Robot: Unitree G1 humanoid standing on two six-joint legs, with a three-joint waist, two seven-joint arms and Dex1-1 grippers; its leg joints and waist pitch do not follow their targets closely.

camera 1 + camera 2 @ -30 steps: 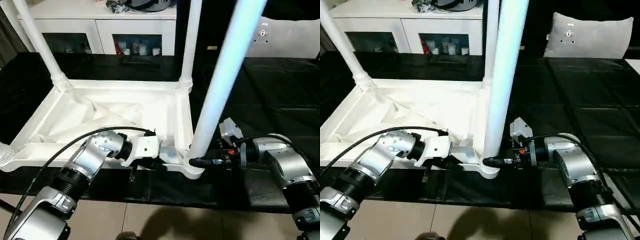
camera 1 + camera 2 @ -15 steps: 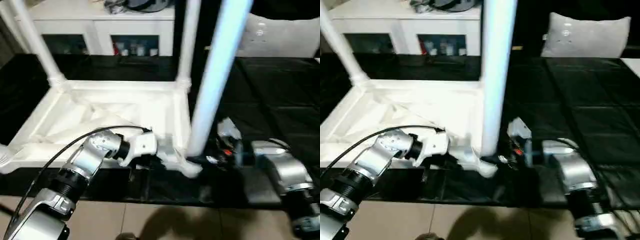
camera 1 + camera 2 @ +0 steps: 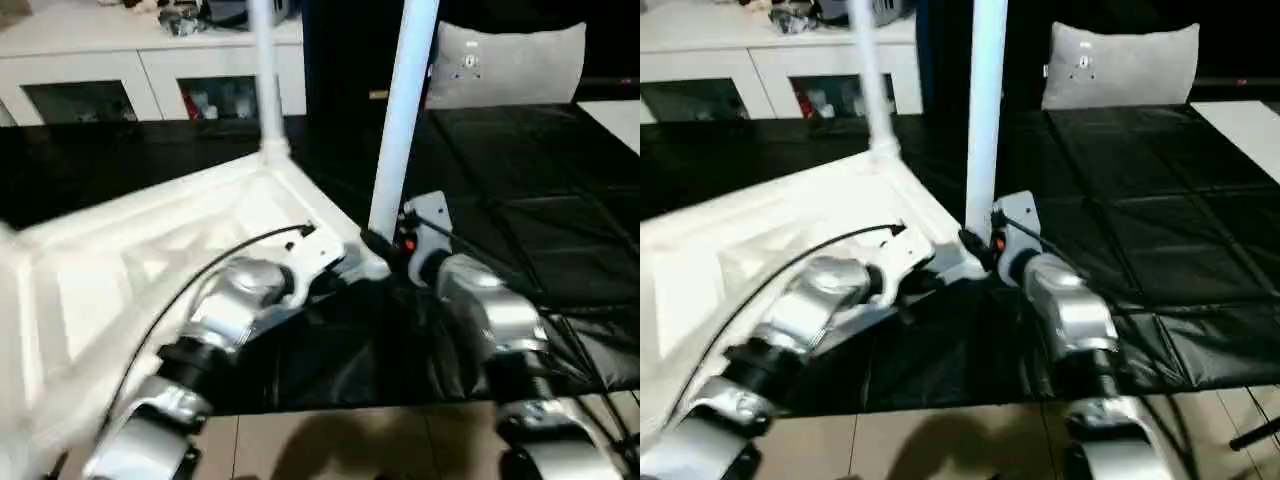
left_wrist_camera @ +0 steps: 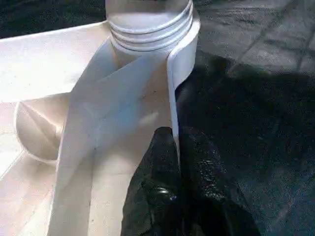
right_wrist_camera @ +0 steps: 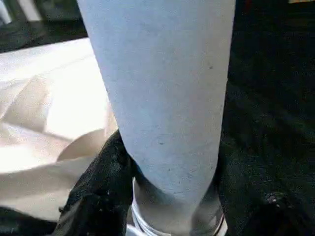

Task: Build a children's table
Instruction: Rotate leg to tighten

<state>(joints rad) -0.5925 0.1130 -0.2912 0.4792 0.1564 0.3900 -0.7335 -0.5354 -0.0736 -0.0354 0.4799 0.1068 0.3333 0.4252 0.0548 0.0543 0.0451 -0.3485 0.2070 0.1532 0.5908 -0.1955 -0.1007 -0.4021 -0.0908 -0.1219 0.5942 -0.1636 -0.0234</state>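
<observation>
Inverted table top (image 3: pixel 150 250) on the black counter (image 3: pixel 520 190), ribbed underside up, with legs standing in its corner sockets. The left claw (image 4: pixel 174 157) is pinched together on the thin rim wall of the top, just below the nearest socket (image 4: pixel 147 29). The right claw (image 5: pixel 167 196) stands half apart, its fingers (image 5: pixel 98 187) clamped round the base of the near leg (image 3: pixel 400 130), directly beside the left claw across that corner. A second leg (image 3: pixel 265 80) rises from the socket beyond both claws. Step in hand, as judged: seating or tightening the near leg in its socket while the left claw steadies the top. The next move probably calls for the right claw to press or twist the leg home along its axis, the left claw resisting any rotation of the top.
</observation>
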